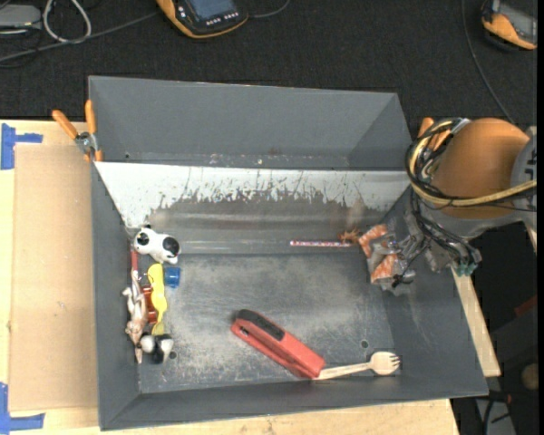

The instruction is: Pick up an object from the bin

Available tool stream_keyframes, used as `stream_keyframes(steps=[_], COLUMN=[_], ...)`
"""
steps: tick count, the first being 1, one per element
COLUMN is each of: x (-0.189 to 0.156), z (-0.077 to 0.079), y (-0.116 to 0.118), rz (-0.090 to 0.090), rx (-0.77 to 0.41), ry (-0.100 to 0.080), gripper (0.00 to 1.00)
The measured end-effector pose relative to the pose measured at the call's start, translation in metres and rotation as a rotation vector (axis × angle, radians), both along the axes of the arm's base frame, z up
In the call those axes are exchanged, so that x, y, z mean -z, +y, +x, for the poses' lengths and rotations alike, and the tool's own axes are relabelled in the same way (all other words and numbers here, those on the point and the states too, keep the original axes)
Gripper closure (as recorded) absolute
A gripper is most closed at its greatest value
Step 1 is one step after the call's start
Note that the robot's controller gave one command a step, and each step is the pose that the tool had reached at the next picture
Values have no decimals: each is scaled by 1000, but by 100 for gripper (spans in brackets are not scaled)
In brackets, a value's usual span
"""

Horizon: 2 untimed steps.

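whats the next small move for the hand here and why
Probably a short shift toward the view's bottom edge. The hand hangs at the right of the bin, and the nearest clear things are the wooden fork and the red-and-black tool below it; the heap lies along the far left wall.

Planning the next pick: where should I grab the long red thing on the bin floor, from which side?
Mid-length on the red thing, from above, closing across its narrow width: it lies flat and diagonal, with the wooden fork at one end.

Gripper (395,270) tip blurred into orange-brown thing (374,239) at right wall; left-wall heap (150,308) of toys too small to tell.
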State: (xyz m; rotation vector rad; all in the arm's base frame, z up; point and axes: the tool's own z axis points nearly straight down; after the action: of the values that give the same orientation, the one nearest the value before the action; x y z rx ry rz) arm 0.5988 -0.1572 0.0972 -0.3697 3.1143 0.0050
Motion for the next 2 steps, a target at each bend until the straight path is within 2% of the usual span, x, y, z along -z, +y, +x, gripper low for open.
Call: stream_keyframes(steps=[2], x=[-40], z=[3], y=[1], rz=[-2], rx=[0], ry=[-9], gripper=[100])
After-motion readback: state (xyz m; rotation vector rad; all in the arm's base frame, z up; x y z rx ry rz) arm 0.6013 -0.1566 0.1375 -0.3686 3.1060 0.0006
